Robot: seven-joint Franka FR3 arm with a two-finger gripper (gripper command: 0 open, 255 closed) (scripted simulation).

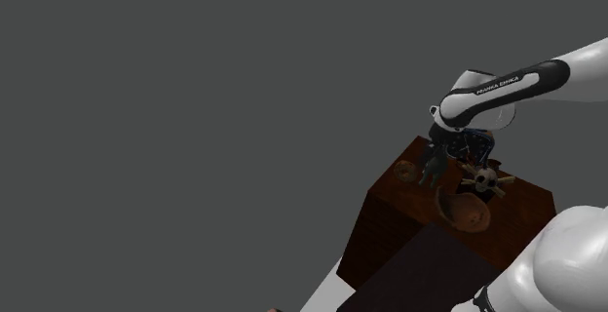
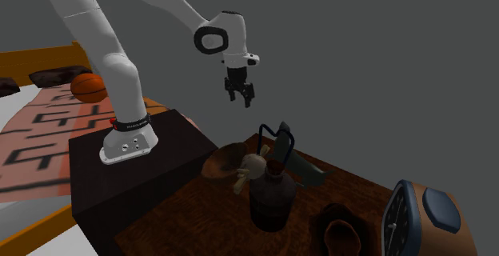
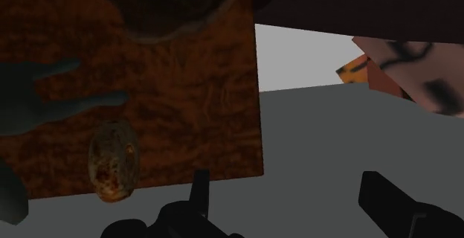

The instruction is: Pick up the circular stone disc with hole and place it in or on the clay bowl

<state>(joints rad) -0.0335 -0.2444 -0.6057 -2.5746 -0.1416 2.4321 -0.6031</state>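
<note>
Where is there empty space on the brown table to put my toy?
Bare wood lies between the brown clay bowl and the mottled brown stone disc, along the edge of the reddish-brown table. It is crowded around the dark bottle, close by the bowl.

My white arm, dark joints, black band lettered in white, screwed pale base flange, all-black two-fingered pincer.

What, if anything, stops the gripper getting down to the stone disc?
Probably nothing, so yes: the gripper hangs above with fingers open, and the stone disc lies bare by the table edge, apart from the bowl.
</note>
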